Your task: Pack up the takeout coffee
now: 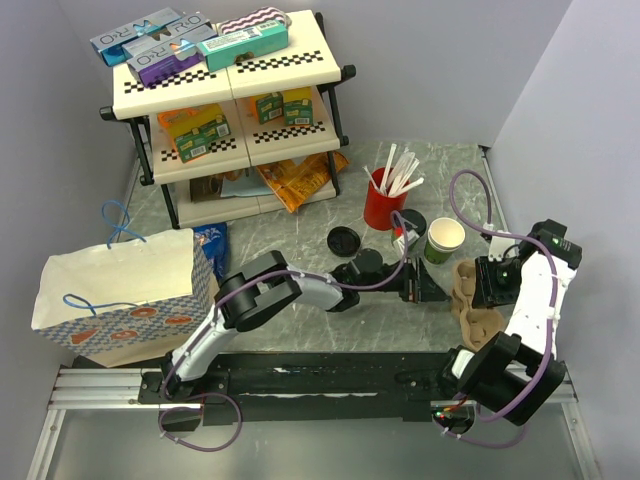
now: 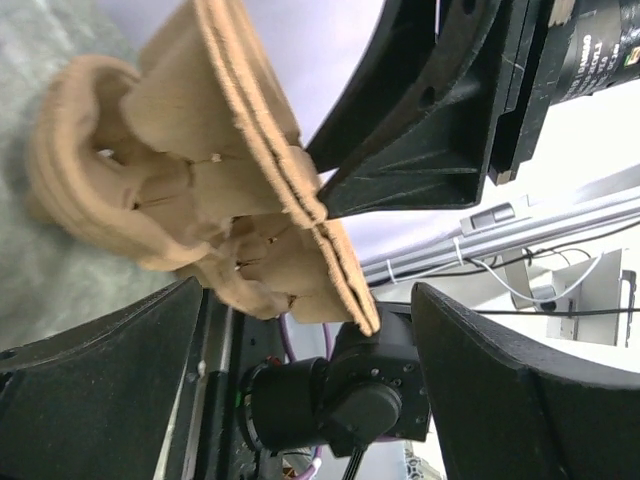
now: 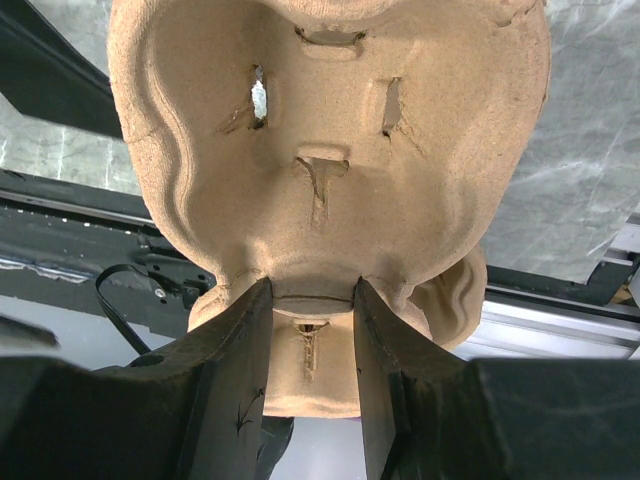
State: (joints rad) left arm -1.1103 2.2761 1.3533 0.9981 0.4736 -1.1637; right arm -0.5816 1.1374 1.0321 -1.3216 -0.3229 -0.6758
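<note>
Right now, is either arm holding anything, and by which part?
The right gripper pinches the pulp tray by its narrow middle ridge. The left gripper is open, holding nothing.

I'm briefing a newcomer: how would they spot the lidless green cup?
Start at the shelf rack at the back, then go right to the red cup of white sticks. The green cup stands just right of it: shorter, lidless, cream-white inside.
</note>
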